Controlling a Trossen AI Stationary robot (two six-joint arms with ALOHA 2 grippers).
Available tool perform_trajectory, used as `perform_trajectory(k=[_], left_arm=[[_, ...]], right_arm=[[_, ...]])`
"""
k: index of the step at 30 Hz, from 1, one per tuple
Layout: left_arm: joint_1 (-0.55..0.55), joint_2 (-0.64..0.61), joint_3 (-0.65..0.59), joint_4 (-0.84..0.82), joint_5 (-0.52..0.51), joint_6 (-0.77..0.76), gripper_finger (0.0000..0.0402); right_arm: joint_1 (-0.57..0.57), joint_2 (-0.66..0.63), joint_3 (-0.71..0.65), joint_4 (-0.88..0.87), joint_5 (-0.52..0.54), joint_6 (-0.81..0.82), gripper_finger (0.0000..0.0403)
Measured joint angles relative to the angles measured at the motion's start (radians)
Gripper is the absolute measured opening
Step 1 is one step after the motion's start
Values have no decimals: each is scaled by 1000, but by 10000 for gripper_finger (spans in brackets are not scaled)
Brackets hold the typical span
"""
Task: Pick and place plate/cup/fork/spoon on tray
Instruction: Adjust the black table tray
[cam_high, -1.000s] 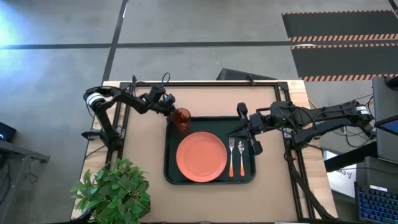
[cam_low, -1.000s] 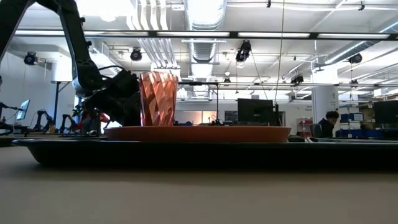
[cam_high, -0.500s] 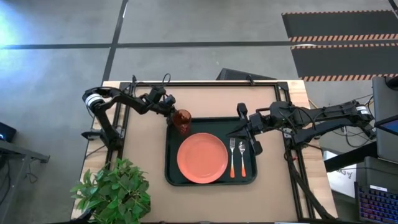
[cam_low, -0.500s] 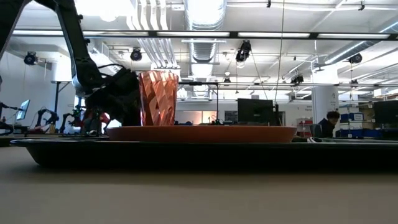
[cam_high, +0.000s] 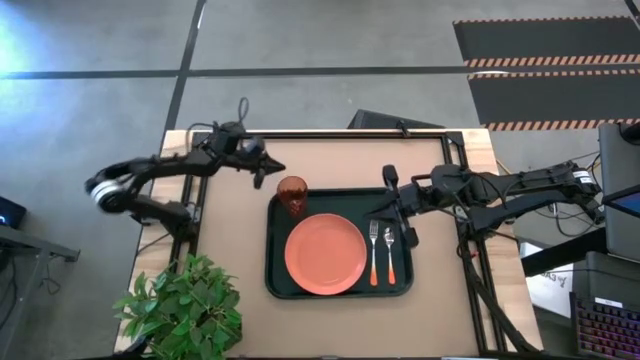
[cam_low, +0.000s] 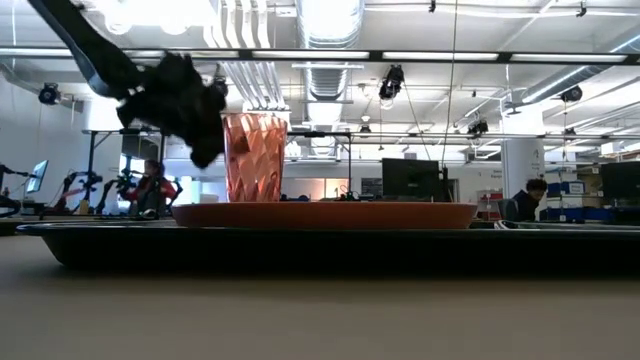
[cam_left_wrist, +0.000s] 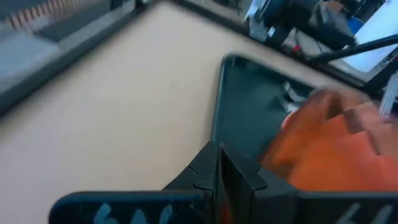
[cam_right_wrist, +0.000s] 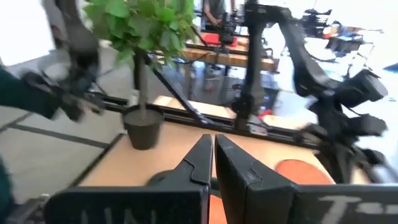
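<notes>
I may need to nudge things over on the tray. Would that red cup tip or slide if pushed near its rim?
The cup stands upright on the tray, taller than wide, so a push near the rim would probably tip it. Its faceted translucent wall suggests light plastic, likely to skid easily. The plate beside it might stop a slide.

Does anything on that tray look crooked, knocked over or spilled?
Nothing stands out. The cup stands upright in a corner of the tray, the plate lies flat, and the fork and spoon lie side by side beside it.
</notes>
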Motion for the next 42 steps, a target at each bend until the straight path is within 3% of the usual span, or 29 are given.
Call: perform_trajectory(k=[3,7,10,16,21,28,35,42], left_arm=[[0,-143,2,-68,-2,7,0],[-2,-330,2,-182,-3,9,0],[-2,-450,2,-291,-18,43,0],[2,-552,2,-491,-221,78,0],[2,-495,2,-472,-224,96,0],[14,-302,7,-447,-224,96,0],[41,-137,21,-313,-218,95,0],[40,-22,47,-291,-173,93,0]], right_arm=[[0,-8,0,-29,78,-77,9],[0,-34,0,-54,290,-117,9],[-1,-62,0,-76,380,-132,9],[-54,-78,0,-191,446,-39,9],[-169,-21,0,-293,446,89,9],[-353,93,0,-383,425,191,9],[-517,249,0,-378,265,194,9],[-619,447,0,-367,118,193,9]])
